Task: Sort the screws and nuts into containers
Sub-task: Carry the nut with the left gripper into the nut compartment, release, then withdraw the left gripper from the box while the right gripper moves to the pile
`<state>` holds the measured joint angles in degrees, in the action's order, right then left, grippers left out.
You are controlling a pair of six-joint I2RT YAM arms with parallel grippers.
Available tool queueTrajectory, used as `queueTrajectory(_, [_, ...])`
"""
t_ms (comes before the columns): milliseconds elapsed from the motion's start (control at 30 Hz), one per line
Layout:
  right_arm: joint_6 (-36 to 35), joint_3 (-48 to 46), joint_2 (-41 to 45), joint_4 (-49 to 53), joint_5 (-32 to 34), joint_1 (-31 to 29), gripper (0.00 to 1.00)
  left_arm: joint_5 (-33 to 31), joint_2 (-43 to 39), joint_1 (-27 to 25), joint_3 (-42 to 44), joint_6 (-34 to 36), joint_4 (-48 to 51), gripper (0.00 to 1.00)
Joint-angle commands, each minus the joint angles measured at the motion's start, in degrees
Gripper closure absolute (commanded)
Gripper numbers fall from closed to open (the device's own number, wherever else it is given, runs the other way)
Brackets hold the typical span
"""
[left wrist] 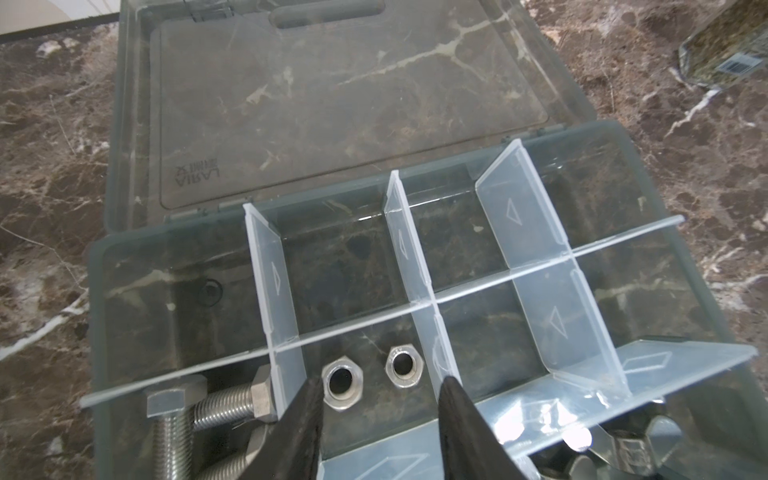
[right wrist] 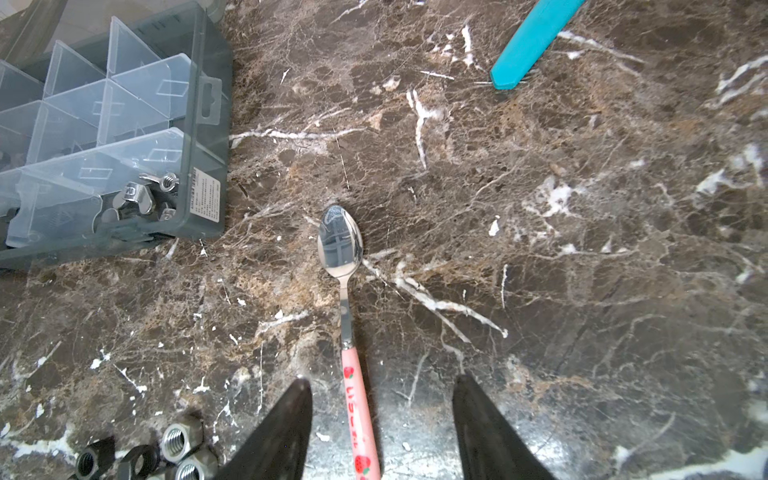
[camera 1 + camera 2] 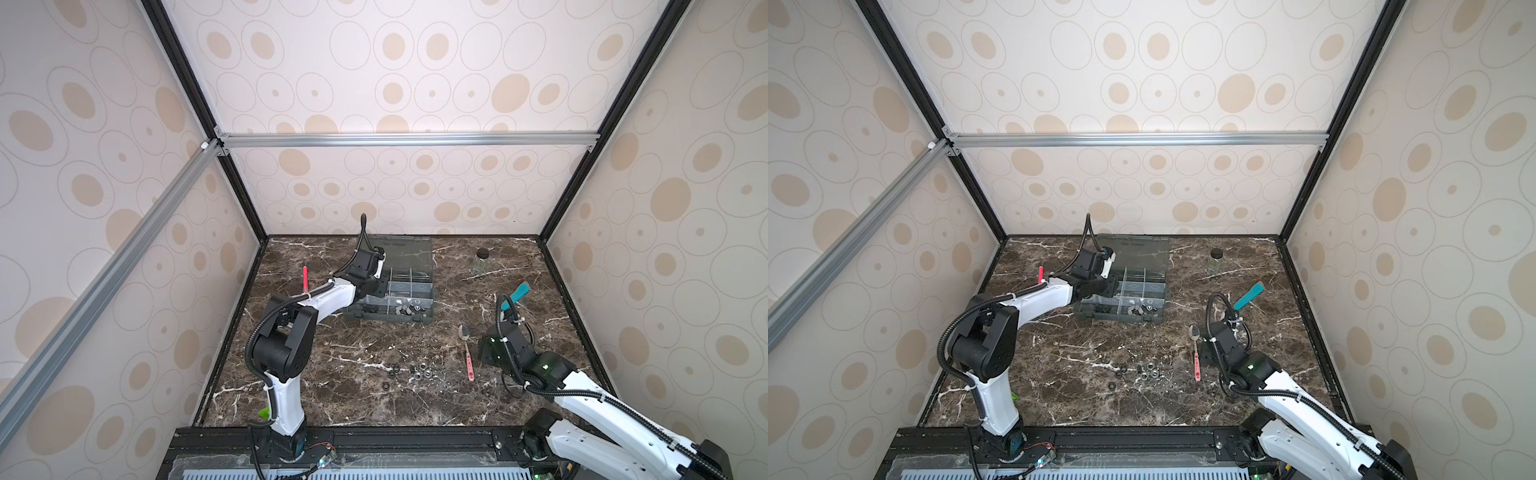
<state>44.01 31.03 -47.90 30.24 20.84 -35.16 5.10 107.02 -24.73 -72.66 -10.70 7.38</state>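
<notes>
The grey organizer box (image 3: 386, 321) (image 3: 1121, 320) lies open with its lid (image 1: 332, 104) flat behind it. In the left wrist view my left gripper (image 1: 382, 380) is open over a compartment whose floor holds two silver nuts (image 1: 343, 382) (image 1: 401, 365); nothing is between the fingers. The compartment beside it holds silver screws (image 1: 178, 419). Several loose silver and black nuts (image 3: 415, 372) (image 3: 1146, 372) (image 2: 178, 440) lie on the marble near the front. My right gripper (image 2: 382, 379) is open, its fingers either side of the pink spoon handle (image 2: 353, 395), which it does not touch.
The spoon (image 3: 467, 353) (image 3: 1196, 353) lies right of the nut pile. A teal tool (image 3: 515, 295) (image 2: 532, 41) lies behind the right arm. A black-capped jar (image 3: 482, 259) stands at the back right. A red pen (image 3: 304, 278) lies left of the box. Wing nuts (image 2: 137, 197) fill a front corner compartment.
</notes>
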Motion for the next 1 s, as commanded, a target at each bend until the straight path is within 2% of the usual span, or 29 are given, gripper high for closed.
queueTrajectory(0, [1.5,0.0,1.1,1.6,0.9,0.4,0.42,0.5,-4.4,0.6,1.4,-0.9,-1.5,0.54])
queueTrajectory(200, [2.3,-1.1,1.9,1.5,-0.4,0.4,0.42,2.6,-11.2,0.8,7.5,-2.8,-5.7,0.54])
queueTrajectory(400, [2.2,-2.2,1.5,-0.5,-1.2,0.4,0.42,6.1,-20.3,0.8,17.2,-7.1,-12.5,0.53])
queueTrajectory(600, [0.8,-2.2,-0.5,-2.2,-2.3,0.4,0.42,5.1,-28.0,0.8,23.0,-10.2,-12.9,0.53])
queueTrajectory(700, [-2.8,-1.8,-2.4,-4.5,-6.7,0.4,0.42,5.8,-32.5,0.8,28.1,-14.8,-17.0,0.52])
queueTrajectory(833, [-8.1,0.9,-8.2,-4.5,-12.7,0.0,0.42,9.9,-37.6,0.7,35.0,-20.7,-26.5,0.50])
queueTrajectory(967, [-11.7,2.9,-13.7,-5.1,-16.6,-0.3,0.42,10.2,-40.0,0.8,37.1,-21.3,-26.6,0.49])
